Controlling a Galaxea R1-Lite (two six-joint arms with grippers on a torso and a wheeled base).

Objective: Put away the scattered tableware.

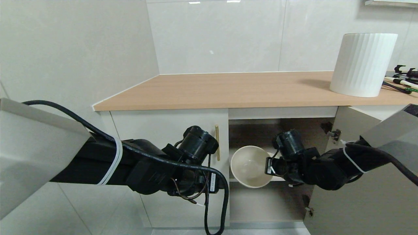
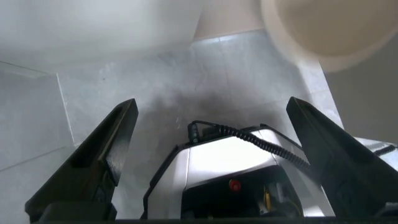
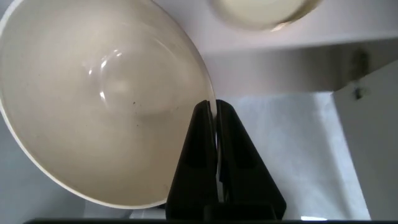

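Head view, lower centre — right fingers pinched on the rim of the cream bowl, tipped in the open cabinet mouth, left fingers spread wide and empty — best to level it and ease it onto the shelf before letting go.

A light wooden countertop runs along a pale tiled wall above white cabinets. In the head view, a tall white ribbed cylindrical container stands on it at 2 o'clock, toward the back wall. Just beside the container, at its 3 o'clock, a few thin pens and small black clips lie on the wood. Inside the open cabinet below, a cream round dish rests on a white shelf.
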